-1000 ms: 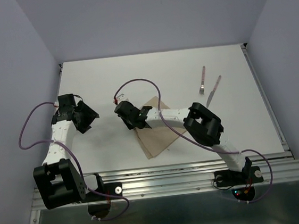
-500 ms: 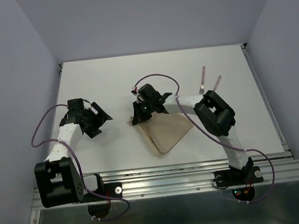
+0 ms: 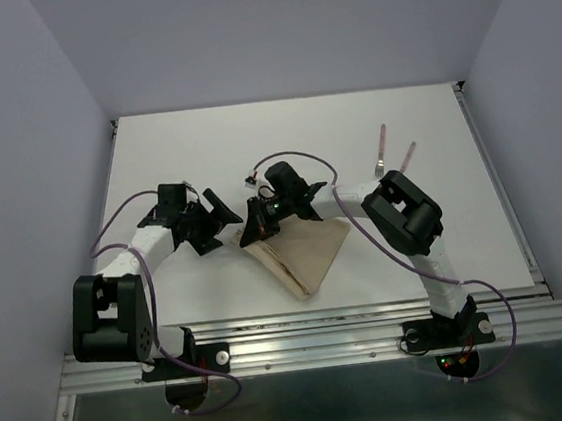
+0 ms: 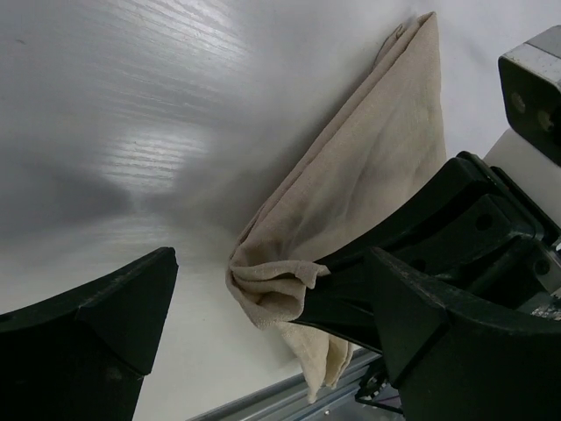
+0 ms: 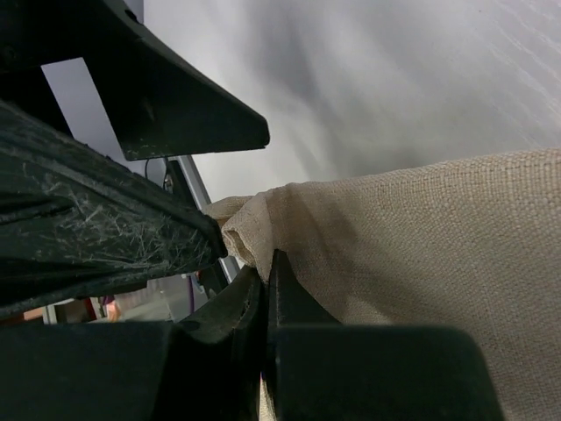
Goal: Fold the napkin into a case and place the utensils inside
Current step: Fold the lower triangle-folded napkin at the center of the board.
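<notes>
Napkin (image 3: 311, 253) corner between right pincer (image 3: 256, 229) tips

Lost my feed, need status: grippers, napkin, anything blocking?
Right gripper shut on napkin corner. Left gripper open beside it. Fork and knife far right, untouched. Nothing blocking.

White table (image 3: 204, 148): napkin (image 3: 308, 253), fork (image 3: 382, 148), knife (image 3: 410, 152)

Top view: even diffuse overhead light, sharp, only faint soft shadows on table (image 3: 445, 243) under the arms. Left wrist: streaky glare upper left, dark shadow mid-left, left fingers (image 4: 88, 342) blurred. Right wrist: dim lower left, right fingers (image 5: 307, 351) soft, napkin (image 5: 438, 254) weave crisp.
</notes>
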Available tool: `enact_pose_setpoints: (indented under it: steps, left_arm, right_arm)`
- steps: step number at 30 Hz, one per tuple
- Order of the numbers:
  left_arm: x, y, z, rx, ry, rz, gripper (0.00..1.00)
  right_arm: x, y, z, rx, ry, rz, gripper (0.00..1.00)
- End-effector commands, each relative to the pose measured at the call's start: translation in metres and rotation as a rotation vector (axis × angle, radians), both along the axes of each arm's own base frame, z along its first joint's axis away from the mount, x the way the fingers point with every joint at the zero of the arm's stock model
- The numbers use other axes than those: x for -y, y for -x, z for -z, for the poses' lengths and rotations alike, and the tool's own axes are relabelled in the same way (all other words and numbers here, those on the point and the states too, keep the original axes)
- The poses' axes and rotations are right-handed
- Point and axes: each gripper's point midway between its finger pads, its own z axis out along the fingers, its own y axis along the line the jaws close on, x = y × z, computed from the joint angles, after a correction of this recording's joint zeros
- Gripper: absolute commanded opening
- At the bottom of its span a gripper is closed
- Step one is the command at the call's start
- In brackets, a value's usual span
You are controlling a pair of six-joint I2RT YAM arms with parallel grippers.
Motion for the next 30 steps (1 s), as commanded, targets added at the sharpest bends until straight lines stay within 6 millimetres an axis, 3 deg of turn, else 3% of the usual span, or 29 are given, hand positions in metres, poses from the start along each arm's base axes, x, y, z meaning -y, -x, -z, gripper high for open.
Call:
enact_pose_setpoints:
  steps: [1,8,14,22,30]
  left_arm:
    - [0.008,-0.006,-0.004,0.019,0.053,-0.007,0.99]
    - [0.016,0.001,0.008,-0.038,0.096,-0.01,0.81]
    - [0.013,0.011,0.015,-0.083,0.102,-0.07,0.74]
    - [0.006,0.015,-0.006,-0.047,0.112,-0.167,0.75]
    - [0.016,0.011,0.005,-0.092,0.122,-0.151,0.79]
  right_arm:
    - [-0.005,0.001,-0.03,0.024,-0.098,-0.027,0.01]
    - [-0.005,0.001,-0.023,0.017,-0.084,-0.019,0.01]
    - [-0.002,-0.005,-0.015,0.038,-0.046,0.012,0.01]
    - [0.005,-0.024,0.0,0.129,0.065,0.084,0.01]
    - [0.003,-0.026,0.001,0.13,0.063,0.081,0.01]
